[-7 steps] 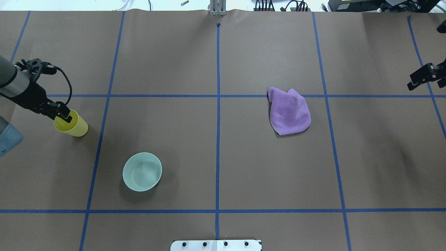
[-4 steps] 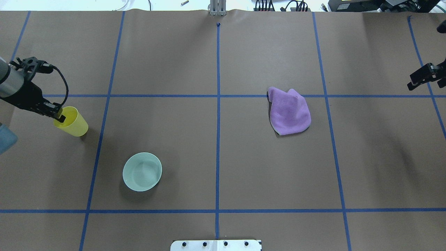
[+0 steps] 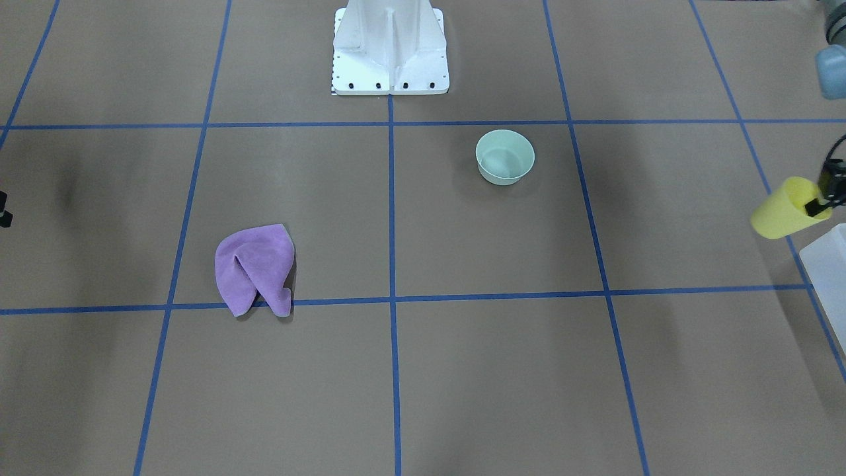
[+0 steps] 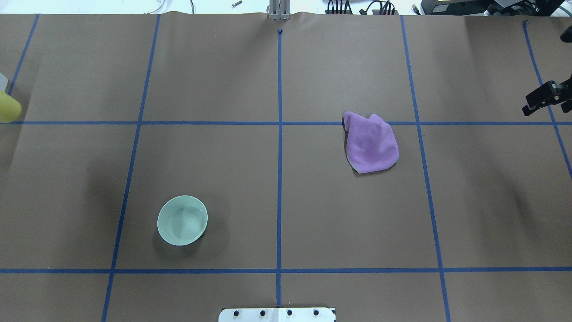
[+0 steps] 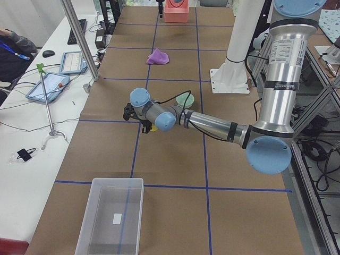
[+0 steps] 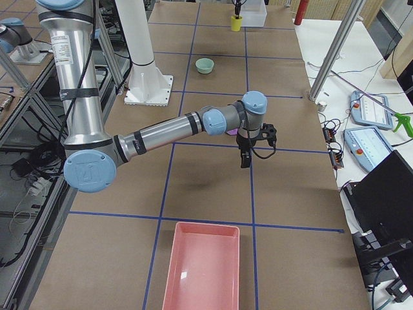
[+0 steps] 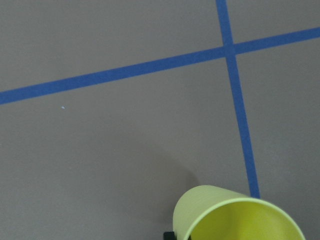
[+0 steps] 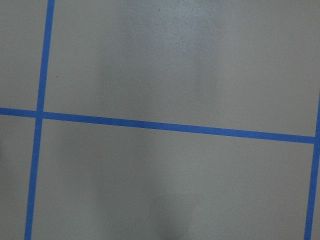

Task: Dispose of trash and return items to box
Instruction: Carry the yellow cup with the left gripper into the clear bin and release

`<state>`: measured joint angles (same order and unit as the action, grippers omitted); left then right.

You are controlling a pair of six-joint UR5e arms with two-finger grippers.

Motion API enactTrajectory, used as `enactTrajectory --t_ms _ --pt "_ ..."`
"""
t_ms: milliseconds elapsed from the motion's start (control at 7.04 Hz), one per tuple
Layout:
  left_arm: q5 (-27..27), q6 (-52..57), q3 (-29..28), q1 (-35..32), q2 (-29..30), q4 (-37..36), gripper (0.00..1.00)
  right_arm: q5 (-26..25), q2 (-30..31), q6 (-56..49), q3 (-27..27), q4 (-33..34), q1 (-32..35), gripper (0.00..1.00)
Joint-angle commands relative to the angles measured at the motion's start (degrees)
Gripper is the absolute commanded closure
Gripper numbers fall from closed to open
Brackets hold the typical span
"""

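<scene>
My left gripper point(image 3: 823, 198) is shut on the rim of a yellow cup point(image 3: 786, 208) and holds it off the table near the table's left end. The cup also shows at the overhead view's left edge point(image 4: 8, 107) and in the left wrist view point(image 7: 235, 215). The gripper itself is outside the overhead view. A clear box point(image 5: 111, 212) point(image 3: 826, 271) stands at that end of the table, its corner just beside the cup. My right gripper point(image 4: 556, 103) hangs empty at the far right with its fingers apart. A pink tray point(image 6: 203, 265) lies at the right end.
A mint green bowl point(image 4: 182, 220) stands front left of centre. A purple cloth point(image 4: 371, 143) lies crumpled right of centre. The robot's white base point(image 3: 390, 46) is at the table's near middle edge. Blue tape lines cross the brown table cover.
My left gripper has carried the yellow cup up and to the left, out of most of the overhead view. The right arm, bowl and cloth have not moved.
</scene>
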<state>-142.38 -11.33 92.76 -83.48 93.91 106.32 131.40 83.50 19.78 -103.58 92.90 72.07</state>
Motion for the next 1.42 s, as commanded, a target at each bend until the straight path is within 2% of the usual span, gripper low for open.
enactTrajectory --t_ms 0,284,426,852,994,1136,1278 --pt "5.8 18.4 -10.6 -8.2 2.0 -3.1 1.0 -0.1 0.0 0.0 0.0 0.0 0.0 0.0" --pt "7.1 27.2 -25.6 -11.3 7.0 -2.3 1.0 -0.3 0.0 0.0 0.1 0.0 0.0 0.0" --pt "8.2 29.2 -34.8 -12.4 12.0 -1.7 1.0 -0.3 0.0 0.0 0.0 -0.1 0.0 0.0" --pt "10.6 29.1 -61.8 -12.1 20.8 15.5 1.0 -0.6 0.0 0.0 0.1 -0.1 -0.1 0.0" --pt "13.5 29.0 -64.8 -11.9 21.1 18.4 1.0 -0.6 0.0 0.0 0.1 -0.1 -0.1 0.0" --pt "13.7 28.9 -66.0 -11.8 21.1 19.0 1.0 -0.6 0.0 0.0 0.1 -0.1 -0.2 0.0" --pt "13.6 28.9 -66.7 -11.4 21.2 19.0 0.9 -0.6 0.0 0.0 0.1 -0.1 -0.2 0.0"
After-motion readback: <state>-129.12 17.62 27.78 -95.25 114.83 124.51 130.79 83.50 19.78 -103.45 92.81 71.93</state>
